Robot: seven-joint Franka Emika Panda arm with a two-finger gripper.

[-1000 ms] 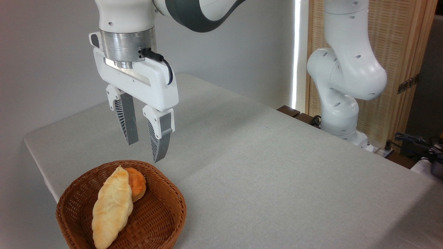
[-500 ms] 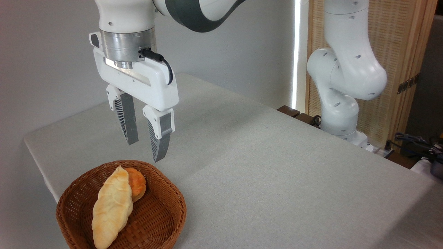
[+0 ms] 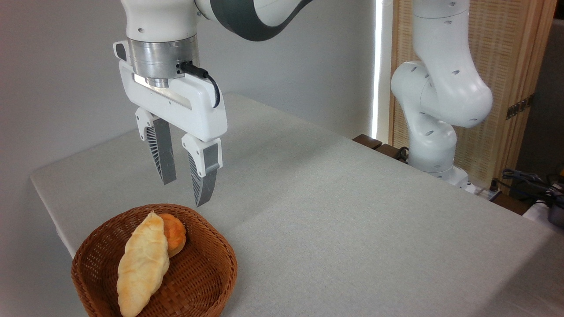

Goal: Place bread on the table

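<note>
Grey-beige cloth covers the table [image 3: 335, 211] I'm working over. At seven o'clock on it sits a wicker basket [image 3: 207, 273] with the bread [image 3: 143, 264] lying inside, touching a small orange bun [image 3: 175, 234]. My gripper [image 3: 183, 191] hangs above the basket's far rim, fingers spread, holding nothing.

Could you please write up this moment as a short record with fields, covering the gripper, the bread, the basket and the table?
gripper: gripper, jaws open, empty, hanging above the basket's far rim
bread: long pale bread lying in the basket, not gripped
other item: small orange-brown bun behind the bread, touching it
basket: round wicker basket at the table's near left corner
table: table covered in grey-beige cloth, no bread on it yet
task status: bread not yet picked up
</note>
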